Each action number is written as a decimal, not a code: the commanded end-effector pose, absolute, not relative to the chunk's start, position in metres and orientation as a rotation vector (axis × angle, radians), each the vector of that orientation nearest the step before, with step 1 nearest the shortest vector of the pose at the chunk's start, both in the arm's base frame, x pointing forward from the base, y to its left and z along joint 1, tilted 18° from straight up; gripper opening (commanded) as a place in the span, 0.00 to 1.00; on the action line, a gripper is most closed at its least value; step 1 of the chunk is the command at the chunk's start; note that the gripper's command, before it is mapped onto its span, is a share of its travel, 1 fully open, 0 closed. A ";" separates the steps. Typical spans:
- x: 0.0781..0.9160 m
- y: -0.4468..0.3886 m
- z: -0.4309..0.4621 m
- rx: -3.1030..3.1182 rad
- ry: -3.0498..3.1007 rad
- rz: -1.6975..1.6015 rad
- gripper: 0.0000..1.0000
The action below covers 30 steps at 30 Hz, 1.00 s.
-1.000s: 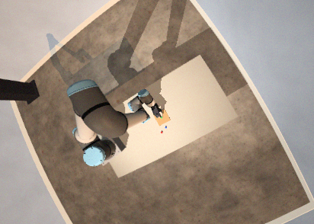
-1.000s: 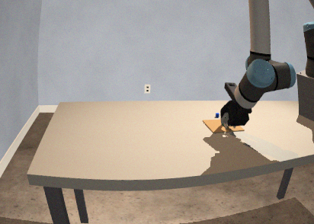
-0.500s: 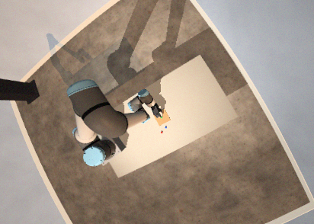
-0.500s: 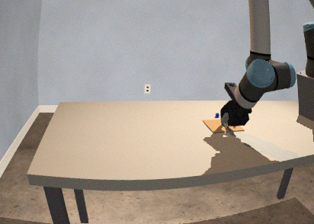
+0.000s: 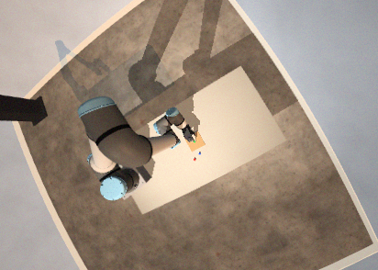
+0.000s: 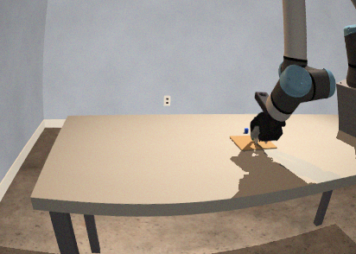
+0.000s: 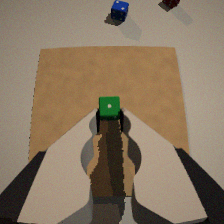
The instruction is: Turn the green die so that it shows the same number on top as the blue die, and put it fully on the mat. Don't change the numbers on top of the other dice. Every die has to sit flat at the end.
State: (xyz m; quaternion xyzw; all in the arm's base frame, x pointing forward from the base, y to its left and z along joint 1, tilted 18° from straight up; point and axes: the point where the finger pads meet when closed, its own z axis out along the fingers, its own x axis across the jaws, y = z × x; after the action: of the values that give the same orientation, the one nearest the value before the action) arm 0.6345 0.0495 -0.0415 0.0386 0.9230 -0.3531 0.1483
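Note:
The green die [image 7: 109,105] [image 5: 194,141] is over the orange mat [image 7: 60,75] [image 5: 198,146] [image 6: 238,140], with a single white pip on the face toward the wrist camera. My gripper [image 7: 109,110] is shut on it, one dark fingertip at each side of its near part. Whether the die touches the mat is too small to tell. The blue die [image 7: 120,11] [image 5: 200,153] [image 6: 245,130] is on the table beyond the mat's far edge in the wrist view; its top number is not clear. The red die [image 7: 170,2] [image 5: 194,159] is partly cut off at the wrist view's top edge.
The pale table [image 5: 248,118] [image 6: 130,159] carries the mat and dice. The blue and red dice are close to each other, off the mat. The arm's shadow falls across the table and part of the mat.

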 end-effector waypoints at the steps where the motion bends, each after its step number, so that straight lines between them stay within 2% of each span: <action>1: 0.631 0.049 -0.029 0.112 2.653 -1.015 0.00; 16: 0.617 0.046 0.016 0.112 2.653 -1.015 0.00; 30: 0.616 0.046 0.020 0.112 2.653 -1.015 0.00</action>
State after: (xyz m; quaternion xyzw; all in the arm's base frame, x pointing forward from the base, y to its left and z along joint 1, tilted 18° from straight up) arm 0.6154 0.0457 0.0194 0.0386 0.9230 -0.3531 0.1484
